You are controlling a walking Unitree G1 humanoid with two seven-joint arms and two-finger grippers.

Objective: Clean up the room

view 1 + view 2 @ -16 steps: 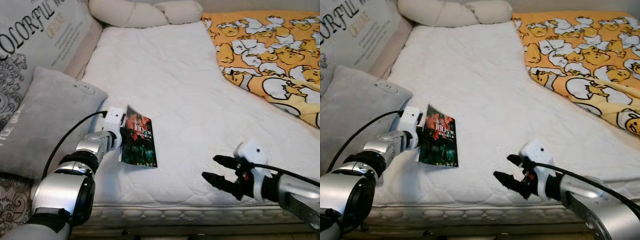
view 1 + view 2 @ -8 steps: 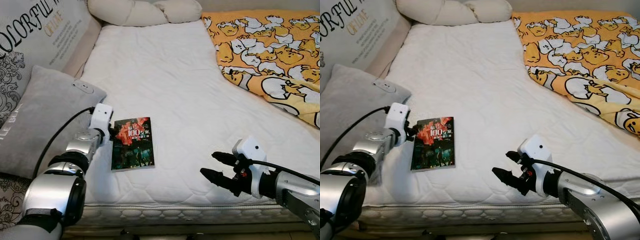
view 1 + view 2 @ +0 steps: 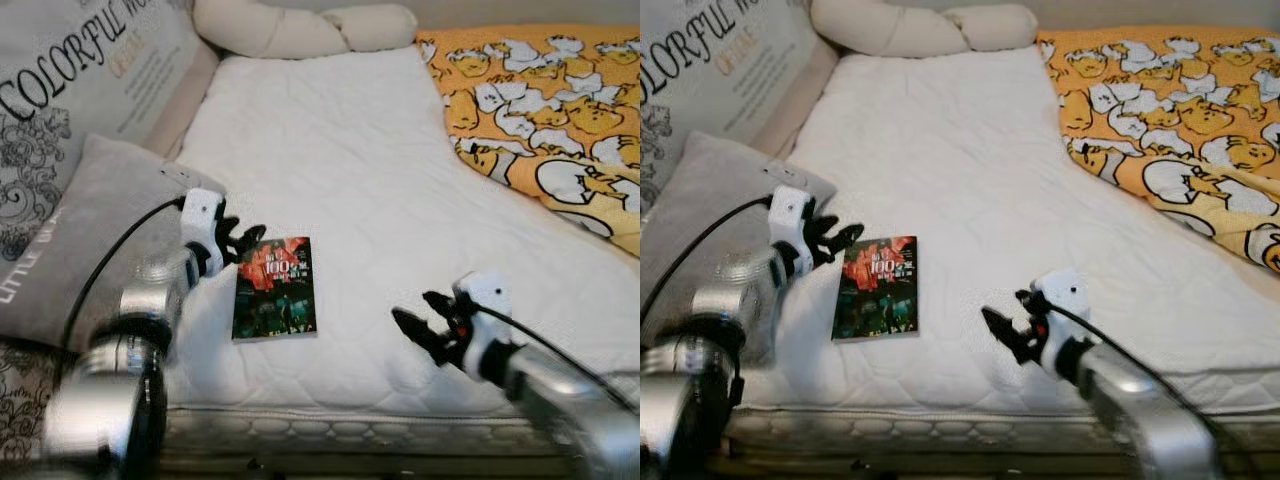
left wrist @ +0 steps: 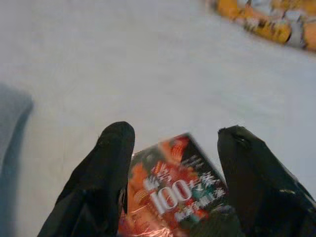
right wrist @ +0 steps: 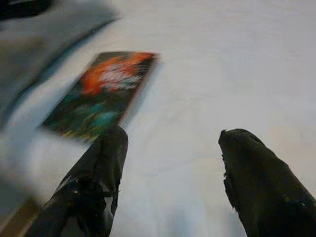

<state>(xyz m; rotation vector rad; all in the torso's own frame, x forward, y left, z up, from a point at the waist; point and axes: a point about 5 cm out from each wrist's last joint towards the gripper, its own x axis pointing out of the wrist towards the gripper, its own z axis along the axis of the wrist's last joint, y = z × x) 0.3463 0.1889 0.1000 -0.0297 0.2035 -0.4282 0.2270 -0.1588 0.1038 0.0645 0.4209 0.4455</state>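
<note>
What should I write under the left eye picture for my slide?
Left gripper open beside a book lying flat on the white mattress; right gripper open nearby.

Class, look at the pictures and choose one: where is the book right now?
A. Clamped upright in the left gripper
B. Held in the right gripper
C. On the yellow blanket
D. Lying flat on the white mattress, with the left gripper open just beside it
D. The book lies flat on the mattress, and the left gripper is open next to its top corner, not closed on it.
</note>
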